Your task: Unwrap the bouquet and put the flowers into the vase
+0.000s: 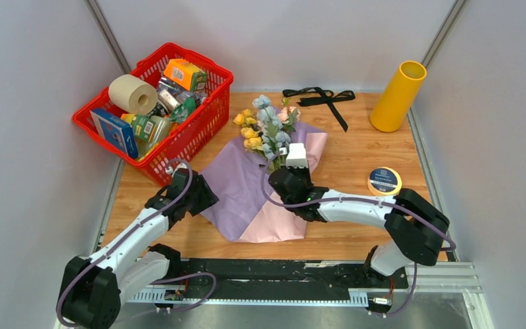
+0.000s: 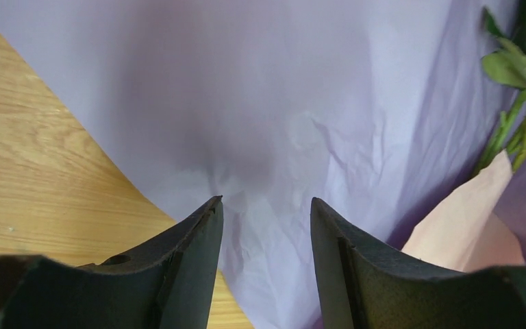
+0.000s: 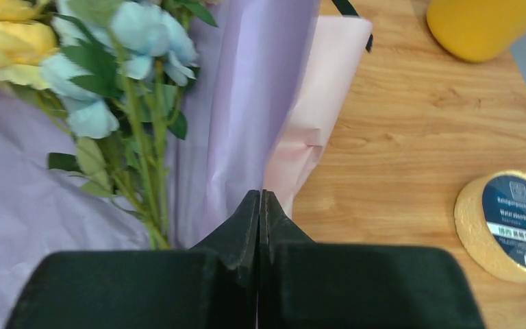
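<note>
The bouquet lies untied on the table, its lilac and pink wrapping paper (image 1: 236, 185) spread flat under the flowers (image 1: 267, 127). The black ribbon (image 1: 322, 99) lies apart behind it. The mustard vase (image 1: 397, 96) stands at the back right. My right gripper (image 3: 261, 193) is shut, pinching a raised fold of the wrapping paper (image 3: 246, 89) just right of the green stems (image 3: 140, 171). My left gripper (image 2: 267, 200) hangs open over the lilac sheet (image 2: 246, 103) near its left edge, nothing between its fingers. Stems (image 2: 520, 123) show at that view's right.
A red basket (image 1: 198, 130) of groceries with a beige paper roll (image 1: 131, 93) stands at the back left, close to the left arm. A yellow tape ring (image 1: 384, 181) lies right of the paper, near the right arm. Grey walls close in both sides.
</note>
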